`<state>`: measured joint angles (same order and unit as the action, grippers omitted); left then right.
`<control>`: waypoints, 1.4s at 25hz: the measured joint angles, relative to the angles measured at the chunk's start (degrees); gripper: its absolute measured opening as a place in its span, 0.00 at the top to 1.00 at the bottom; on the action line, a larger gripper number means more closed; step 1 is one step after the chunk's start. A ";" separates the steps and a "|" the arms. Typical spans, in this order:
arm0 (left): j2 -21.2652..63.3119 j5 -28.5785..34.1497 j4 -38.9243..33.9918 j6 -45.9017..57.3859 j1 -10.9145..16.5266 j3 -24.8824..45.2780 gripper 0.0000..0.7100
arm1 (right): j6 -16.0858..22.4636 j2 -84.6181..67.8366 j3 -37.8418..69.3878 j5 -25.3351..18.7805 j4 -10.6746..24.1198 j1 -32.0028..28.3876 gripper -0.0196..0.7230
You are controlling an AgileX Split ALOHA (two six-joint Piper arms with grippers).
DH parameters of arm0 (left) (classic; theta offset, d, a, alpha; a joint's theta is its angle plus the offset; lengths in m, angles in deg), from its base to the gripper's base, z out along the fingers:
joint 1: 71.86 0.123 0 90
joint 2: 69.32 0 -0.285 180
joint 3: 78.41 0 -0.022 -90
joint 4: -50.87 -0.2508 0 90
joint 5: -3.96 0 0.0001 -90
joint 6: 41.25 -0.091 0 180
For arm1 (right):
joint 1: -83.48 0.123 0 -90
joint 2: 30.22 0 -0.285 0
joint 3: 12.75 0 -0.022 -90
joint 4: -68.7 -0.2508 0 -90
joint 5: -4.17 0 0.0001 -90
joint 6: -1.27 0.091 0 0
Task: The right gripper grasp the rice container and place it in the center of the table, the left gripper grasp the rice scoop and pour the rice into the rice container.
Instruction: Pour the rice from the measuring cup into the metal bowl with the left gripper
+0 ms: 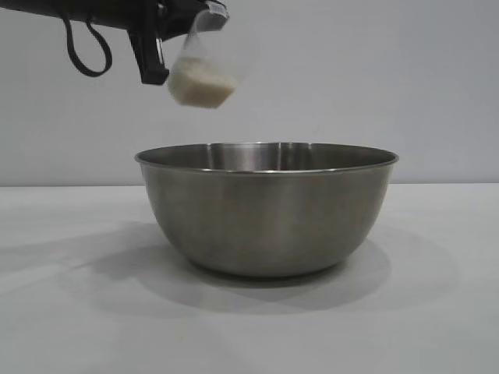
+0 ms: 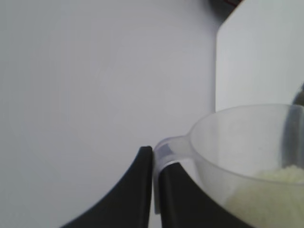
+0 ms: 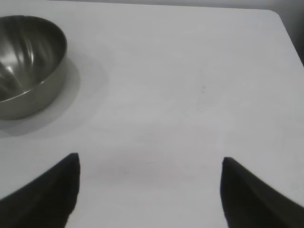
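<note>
One steel rice container sits mid-frame on the table in the exterior view; at upper left the left gripper holds the tilted rice scoop, rice inside, near the bowl's left rim. Tipping there could pour grains into the bowl. In the left wrist view, its fingers pinch the scoop's handle. In the right wrist view, the right gripper stands spread and empty, the bowl at upper left.

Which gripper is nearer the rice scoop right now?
Left. The left gripper is shut on the rice scoop by its handle, above the rice container. The right gripper hangs open over bare table, off to the container's side.
</note>
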<state>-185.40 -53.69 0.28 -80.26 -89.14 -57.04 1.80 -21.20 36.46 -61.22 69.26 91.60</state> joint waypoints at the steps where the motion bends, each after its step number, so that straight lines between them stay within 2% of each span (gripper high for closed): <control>1: 0.00 0.37 0.00 -1.99 -0.38 0.00 1.00 | 0.00 0.00 0.00 0.00 0.00 0.00 0.28; 7: 0.00 1.59 1.35 -12.73 -2.61 0.00 1.00 | 0.00 0.00 0.00 0.00 0.00 0.00 0.28; 12: 0.00 3.83 1.77 -23.19 -3.56 0.00 1.00 | 0.00 0.00 0.00 0.00 0.00 0.00 0.28; 26: 0.00 4.52 1.22 -53.06 -6.22 0.00 1.00 | 0.00 0.00 0.00 0.00 -0.10 0.00 0.28; 35: 0.00 4.52 -0.08 -64.89 -7.32 0.00 1.00 | 0.00 0.00 0.00 0.00 -0.10 0.00 0.28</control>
<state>-185.40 -49.17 0.20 -145.14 -96.45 -57.04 1.80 -21.20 36.46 -61.22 69.17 91.60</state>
